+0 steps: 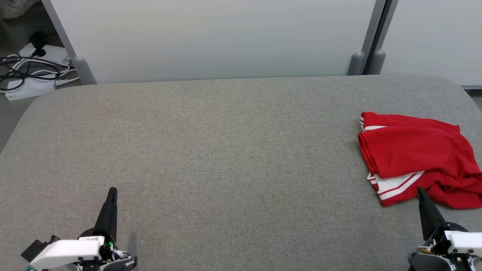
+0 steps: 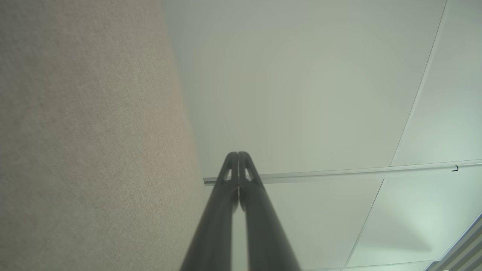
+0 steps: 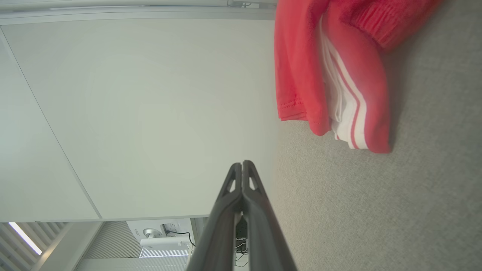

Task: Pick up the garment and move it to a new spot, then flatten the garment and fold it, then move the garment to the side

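Red fabric garment with white side stripes [image 1: 414, 150] lies loosely folded near right edge of grey fabric-covered table [image 1: 226, 150]. Right gripper [image 1: 421, 191]: fingers pressed together, empty, tip near garment's front hem. Left gripper [image 1: 112, 192]: closed too, empty, well apart at front left.

the left gripper [image 1: 112, 190] has long dark grey fingers [image 2: 222, 210] that taper to a narrow tip, each with a small slot-shaped cut-out near the end. behind them sit a round black collar [image 1: 87, 233], a white label [image 1: 91, 239] with small dark characters, a green dot [image 1: 110, 243] and a smooth white shell [image 1: 66, 251] ending in a black block [image 1: 34, 250]. the right gripper [image 1: 420, 190] looks alike, with thin yellowish wires [image 1: 425, 251] at its base.
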You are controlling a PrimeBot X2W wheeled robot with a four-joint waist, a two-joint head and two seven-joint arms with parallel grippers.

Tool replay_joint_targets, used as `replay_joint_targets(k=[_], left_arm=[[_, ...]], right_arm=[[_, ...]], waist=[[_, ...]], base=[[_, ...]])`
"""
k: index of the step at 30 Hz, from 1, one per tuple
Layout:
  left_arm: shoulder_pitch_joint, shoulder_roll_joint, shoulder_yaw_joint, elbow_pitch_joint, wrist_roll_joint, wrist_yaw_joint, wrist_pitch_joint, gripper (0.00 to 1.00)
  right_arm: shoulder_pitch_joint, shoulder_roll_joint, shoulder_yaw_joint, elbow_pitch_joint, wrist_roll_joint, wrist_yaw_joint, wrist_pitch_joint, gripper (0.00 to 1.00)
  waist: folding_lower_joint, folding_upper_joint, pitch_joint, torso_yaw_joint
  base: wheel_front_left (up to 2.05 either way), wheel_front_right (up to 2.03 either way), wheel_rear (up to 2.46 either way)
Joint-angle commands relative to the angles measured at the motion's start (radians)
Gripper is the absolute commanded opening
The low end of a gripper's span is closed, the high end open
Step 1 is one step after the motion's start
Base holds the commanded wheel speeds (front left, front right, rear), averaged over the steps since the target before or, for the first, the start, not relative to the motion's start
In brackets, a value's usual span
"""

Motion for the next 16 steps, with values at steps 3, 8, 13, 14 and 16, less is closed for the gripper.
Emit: replay_joint_targets(k=[3, 8, 13, 14, 16], left_arm=[[-0.057, 0.009, 0.033, -0.022, 0.001, -0.008, 0.004, 0.00], [-0.057, 0.008, 0.034, -0.022, 0.001, -0.008, 0.004, 0.00], [-0.057, 0.008, 0.034, -0.022, 0.001, -0.008, 0.005, 0.00], [-0.057, 0.008, 0.034, -0.022, 0.002, -0.008, 0.005, 0.00], [-0.057, 0.008, 0.034, -0.022, 0.002, -0.008, 0.005, 0.00]], right_arm=[[-0.044, -0.007, 0.019, -0.026, -0.007, 0.002, 0.013, 0.00], [-0.044, -0.006, 0.018, -0.026, -0.008, 0.002, 0.014, 0.00], [-0.044, -0.006, 0.017, -0.026, -0.009, 0.002, 0.014, 0.00], [-0.044, -0.005, 0.017, -0.026, -0.009, 0.002, 0.015, 0.00], [-0.044, -0.005, 0.016, -0.026, -0.009, 0.002, 0.015, 0.00]], waist=[[0.0000, 0.0000, 0.000, 0.000], [0.0000, 0.0000, 0.000, 0.000], [0.0000, 0.0000, 0.000, 0.000], [0.0000, 0.0000, 0.000, 0.000], [0.0000, 0.0000, 0.000, 0.000]], base=[[0.00, 0.00, 0.00], [0.00, 0.00, 0.00], [0.00, 0.00, 0.00], [0.00, 0.00, 0.00], [0.00, 0.00, 0.00]])
